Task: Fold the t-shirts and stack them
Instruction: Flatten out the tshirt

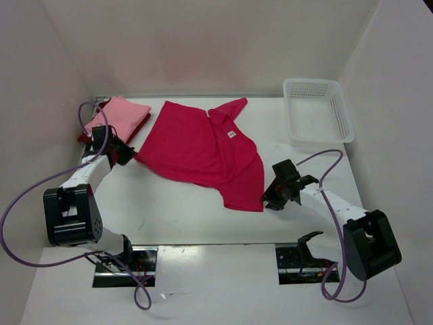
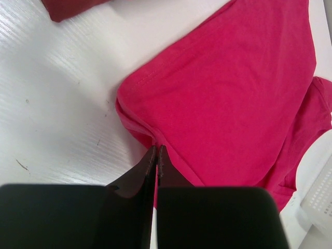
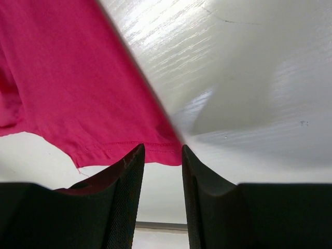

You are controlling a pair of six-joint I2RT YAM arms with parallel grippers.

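The crimson-magenta t-shirt [image 1: 203,152] lies spread across the middle of the table, one sleeve folded over its top. My left gripper [image 1: 128,154] is at its left corner. In the left wrist view that gripper [image 2: 156,148] is shut, with a sliver of the crimson cloth [image 2: 233,93] pinched between its fingers. My right gripper [image 1: 267,201] sits at the shirt's near right corner. Its jaws [image 3: 162,150] stand open on either side of the hem corner [image 3: 155,150]. The light pink t-shirt [image 1: 118,116] lies folded on top of the dark red t-shirt [image 1: 84,137] at the far left.
A white mesh basket [image 1: 318,112] stands at the far right corner, and its edge shows in the left wrist view [image 2: 321,197]. White walls close in the table at the back and on both sides. Bare white tabletop [image 1: 183,210] lies in front of the shirt.
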